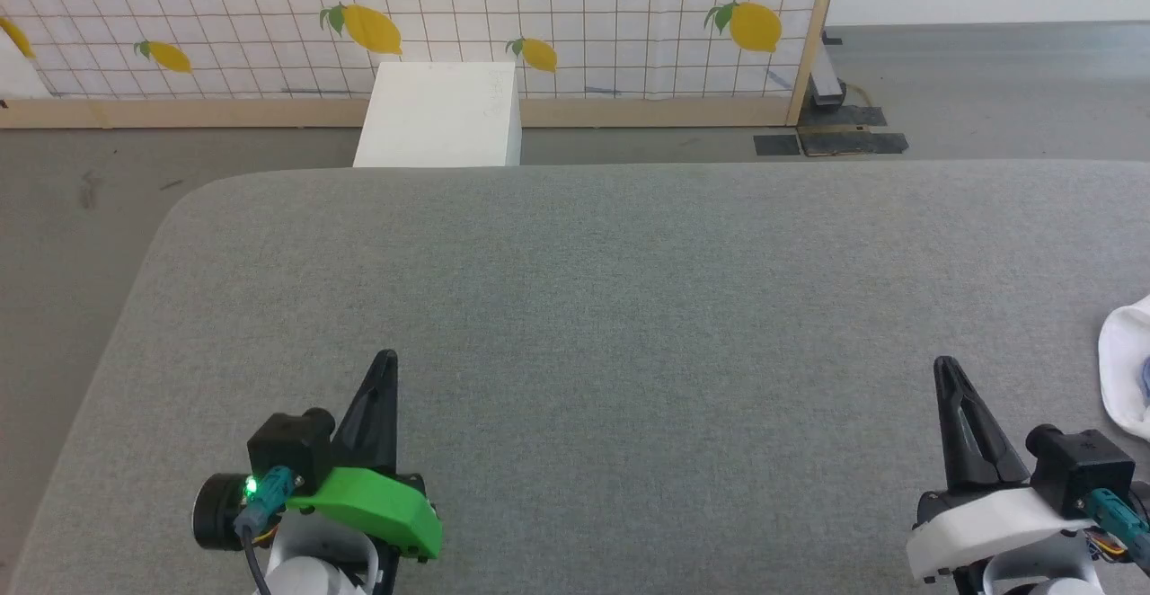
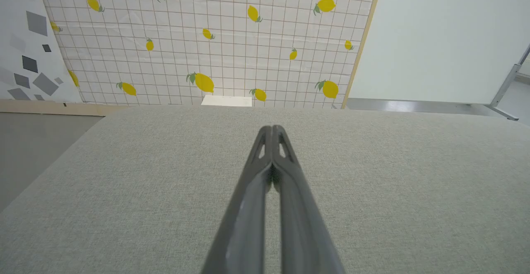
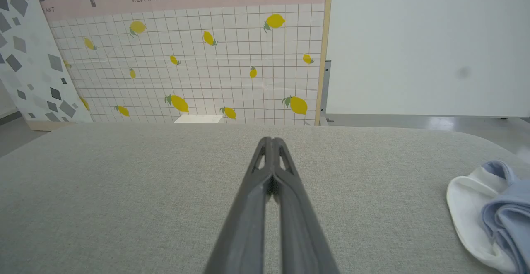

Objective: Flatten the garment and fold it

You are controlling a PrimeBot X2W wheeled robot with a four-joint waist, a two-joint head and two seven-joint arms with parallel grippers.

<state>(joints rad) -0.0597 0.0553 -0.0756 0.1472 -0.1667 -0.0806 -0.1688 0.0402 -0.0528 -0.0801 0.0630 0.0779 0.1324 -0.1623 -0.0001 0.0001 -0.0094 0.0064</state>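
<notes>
You see the left end effector (image 1: 385, 359) low at the left of the head view, above the grey bench (image 1: 629, 307). Its two dark fingers are pressed together to one point, and nothing is between them. In the left wrist view the same fingers (image 2: 265, 150) meet at their tips, with bare grey cloth under them on every side. The wrist of this arm carries a green cover (image 1: 377, 505).

The right end effector (image 1: 945, 364) is low at the right of the head view. Its fingers are together too, and it holds nothing. Its wrist carries a white cover (image 1: 979, 523).

The garment (image 3: 503, 216) lies on the bench at the far right, near the right end effector but not touching it. It is bunched up, not spread. You see a white part toward the middle of the bench and light blue folds behind it. The frame edge cuts it, so its full shape cannot be told. In the head view only a white rounded piece of it (image 1: 1123, 370) comes in at the right edge.

The two end effectors are well apart from each other. Behind the bench, a white box (image 1: 440, 114) stands on the floor (image 1: 72, 190) before a panel with a lemon pattern (image 1: 539, 2).
</notes>
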